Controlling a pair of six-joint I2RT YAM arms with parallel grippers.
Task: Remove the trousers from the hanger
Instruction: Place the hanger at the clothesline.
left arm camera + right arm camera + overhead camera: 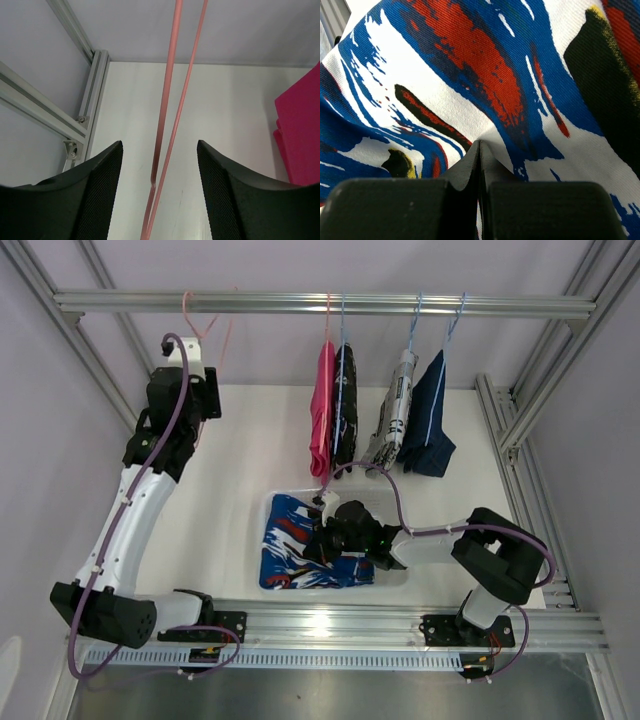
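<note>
One down: blue patterned trousers (300, 540) in bin (385, 502).
Right fingers (395, 210): closed against cloth; lift straight, don't drag.
Left fingers (90, 200): open around pink hanger (167, 100).

Left arm (135, 515): white link, black joints, purple cable (181, 390) strapped along. Right arm (490, 555): same colours. Fingers (95, 195) black, mesh-textured.

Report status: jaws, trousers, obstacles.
Left gripper open around empty pink hanger. Right gripper shut on blue patterned trousers in tray. Pink trousers and three others hang on rail. No obstacle.
</note>
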